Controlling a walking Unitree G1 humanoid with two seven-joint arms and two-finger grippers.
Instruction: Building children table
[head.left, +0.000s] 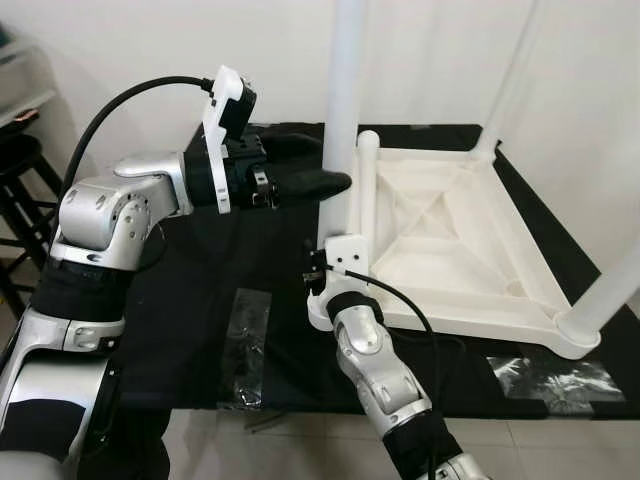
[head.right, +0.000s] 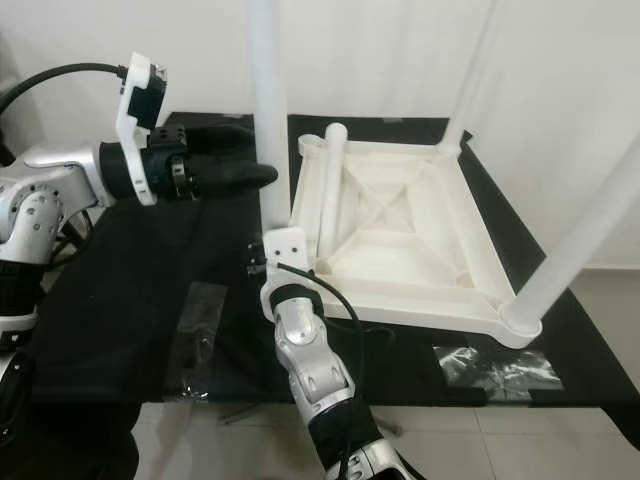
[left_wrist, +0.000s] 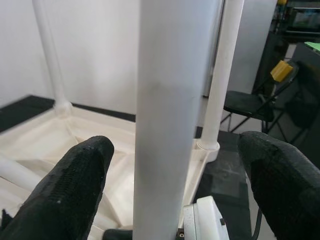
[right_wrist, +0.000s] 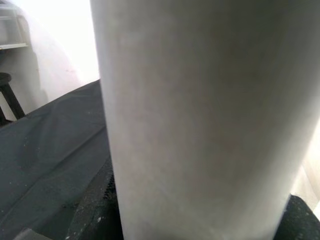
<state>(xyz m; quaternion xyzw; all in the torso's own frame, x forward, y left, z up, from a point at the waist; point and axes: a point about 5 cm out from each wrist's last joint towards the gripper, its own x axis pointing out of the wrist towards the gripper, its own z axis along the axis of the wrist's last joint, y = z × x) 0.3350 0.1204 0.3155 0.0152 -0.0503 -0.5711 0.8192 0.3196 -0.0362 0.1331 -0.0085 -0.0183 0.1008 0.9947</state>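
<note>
The tabletop (head.left: 455, 240) lies upside down on the black bench (head.left: 190, 300). The fourth leg (head.left: 345, 110) is being seated at its near corner. The right gripper (head.left: 322, 268) clasps the leg low down. The left gripper (left_wrist: 175, 175) stands spread around it higher up. Next, I judge, press or twist it home.

White table (head.left: 470, 230), black cloth (head.left: 220, 270)

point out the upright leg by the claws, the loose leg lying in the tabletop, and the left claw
upright leg (head.left: 345, 100), left eye view, middle of its shaft
loose leg (head.left: 368, 190), left eye view, along its length
left claw (left_wrist: 175, 185), left wrist view, between its open fingertips
</note>
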